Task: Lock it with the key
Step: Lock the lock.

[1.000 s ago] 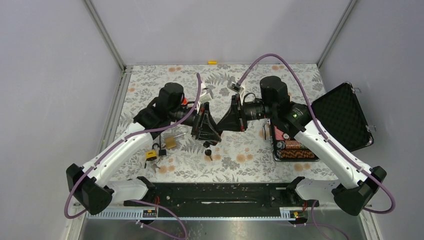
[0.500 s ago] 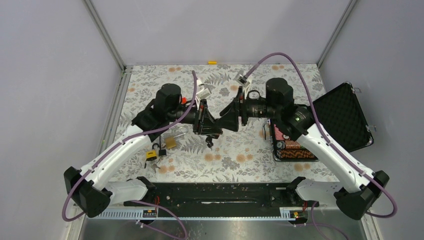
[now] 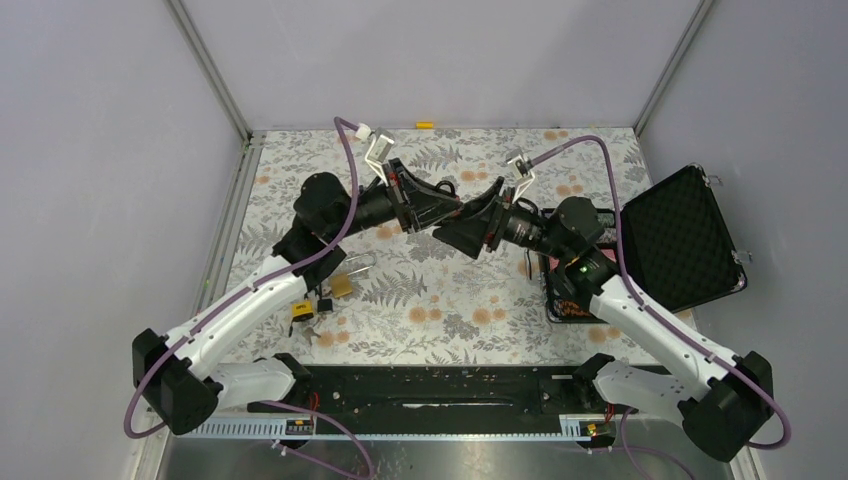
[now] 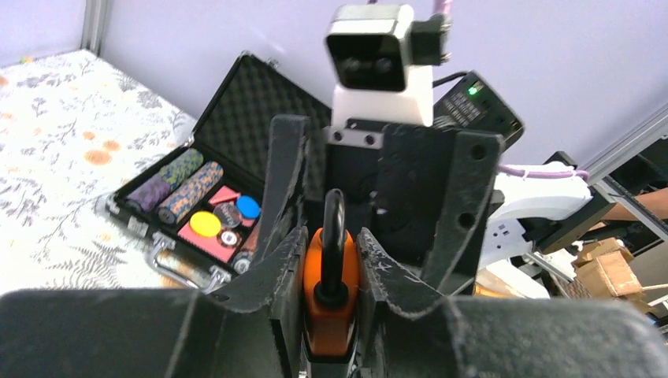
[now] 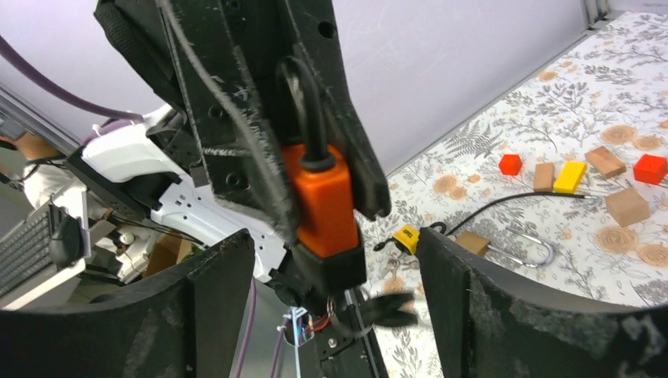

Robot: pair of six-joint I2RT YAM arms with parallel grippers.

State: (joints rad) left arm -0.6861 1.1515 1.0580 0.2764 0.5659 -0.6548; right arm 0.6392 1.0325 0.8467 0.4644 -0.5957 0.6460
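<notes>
Padlock (image 5: 323,201) clamped in left jaws; key (image 5: 384,307) below blurred

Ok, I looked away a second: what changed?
The left hand and right hand rose toward the far side. The left closed on the orange padlock; the right let go, opening wide. The chip case and brass padlock stayed put.

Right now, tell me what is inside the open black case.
Chip rolls and loose yellow and blue chips; the right gripper covers one end of the case.
</notes>
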